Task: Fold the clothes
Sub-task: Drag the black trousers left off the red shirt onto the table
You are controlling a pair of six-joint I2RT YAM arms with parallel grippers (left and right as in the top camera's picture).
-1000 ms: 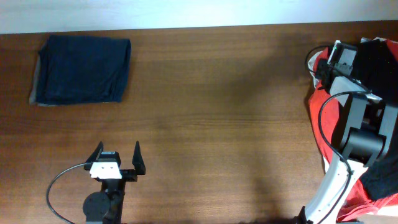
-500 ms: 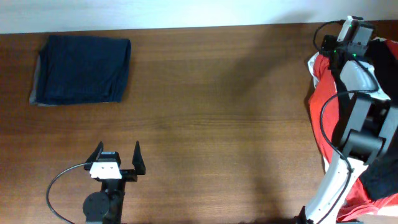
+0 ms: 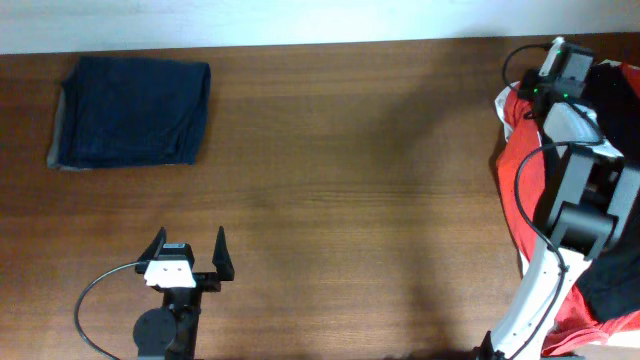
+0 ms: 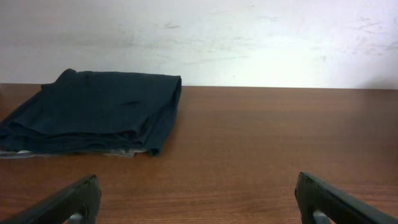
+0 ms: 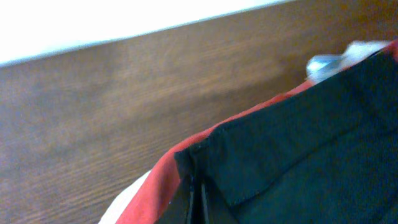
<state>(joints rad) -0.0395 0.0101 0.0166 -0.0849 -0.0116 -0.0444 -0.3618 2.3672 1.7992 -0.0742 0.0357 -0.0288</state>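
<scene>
entry: loose heap of red cloth (image 3: 510, 140) and black garment (image 5: 298, 143), lying at the far right edge of the table (image 3: 380, 180) under the right gripper (image 3: 556, 68), jaws shut; judged soft, light, limp, best pinched at a hem corner; left gripper (image 3: 190, 238) idle, fingers apart.

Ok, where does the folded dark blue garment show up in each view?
Overhead: folded dark blue garment at the table's far left corner.
Left wrist: left of centre, by the white wall.
Right wrist: not in it.
Shared landmark: the table's back edge against the white wall.
</scene>
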